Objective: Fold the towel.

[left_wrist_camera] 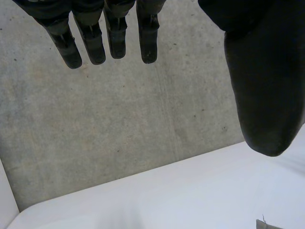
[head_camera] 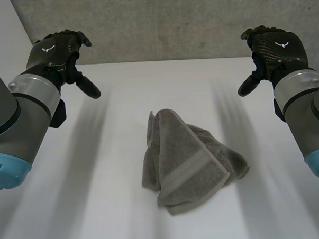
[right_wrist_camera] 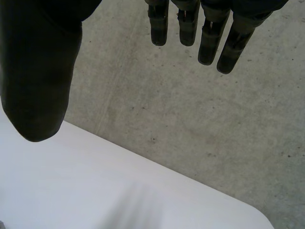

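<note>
My left hand (head_camera: 58,52) hangs above the far left part of the white surface (head_camera: 89,207), well apart from the towel (head_camera: 188,160). Its fingers (left_wrist_camera: 114,33) are straight and relaxed, side by side with small gaps between them. The thumb stands off to one side, and nothing is in the hand. My right hand (head_camera: 275,45) hangs in the matching place above the far right part of the surface, also well apart from the towel. Its fingers (right_wrist_camera: 209,38) are likewise straight and loose, the thumb held away from them, and nothing is in their grasp. Both hands point toward the grey concrete wall (head_camera: 171,23) that rises behind the far edge of the surface.

The towel is grey and lies on the surface about midway between my two hands, nearer to me than either of them. It is not flat: it sits in a loose, crumpled heap with layers lapped over one another. A paler woven band runs slantwise across the top layer. At its far end the cloth bunches into a narrow peak, and at its near end it spreads wider, with one corner toward me. Neither hand touches it.
</note>
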